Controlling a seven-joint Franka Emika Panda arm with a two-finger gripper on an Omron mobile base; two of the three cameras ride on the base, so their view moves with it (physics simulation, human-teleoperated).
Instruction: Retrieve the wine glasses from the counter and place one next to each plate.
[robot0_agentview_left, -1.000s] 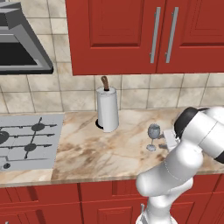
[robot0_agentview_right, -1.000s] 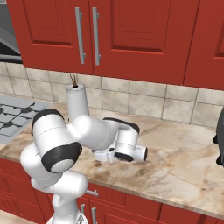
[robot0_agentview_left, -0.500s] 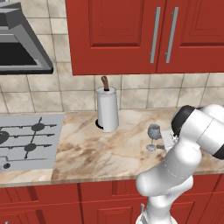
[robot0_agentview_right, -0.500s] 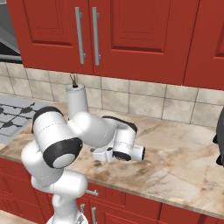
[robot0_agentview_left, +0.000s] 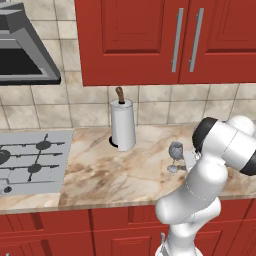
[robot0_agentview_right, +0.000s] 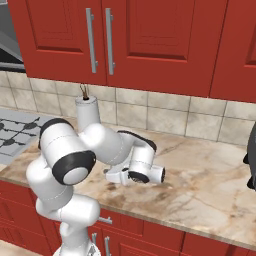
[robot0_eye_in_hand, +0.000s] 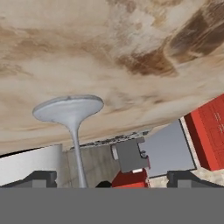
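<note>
The white arm's two-finger gripper (robot0_eye_in_hand: 111, 177) is lying low over the beige-brown marbled stone worktop (robot0_agentview_left: 115, 172), its jaws standing wide apart and holding nothing. In the hand view, rolled upside down, the thin stem and round foot of a small translucent grey-blue wine glass (robot0_eye_in_hand: 72, 120) are sitting between the finger tips, nearer one of them, with no contact yet. From the left base view the same glass (robot0_agentview_left: 175, 156) is standing upright on the worktop, just beside the arm's wrist. Farther back, a white paper towel roll (robot0_agentview_left: 123, 124) is standing near the tiled wall, and a grey gas hob (robot0_agentview_left: 30, 160) is lying well to the left. The reach for the first glass appears to be under way; the next move probably calls for centring the stem and closing gently.
</note>
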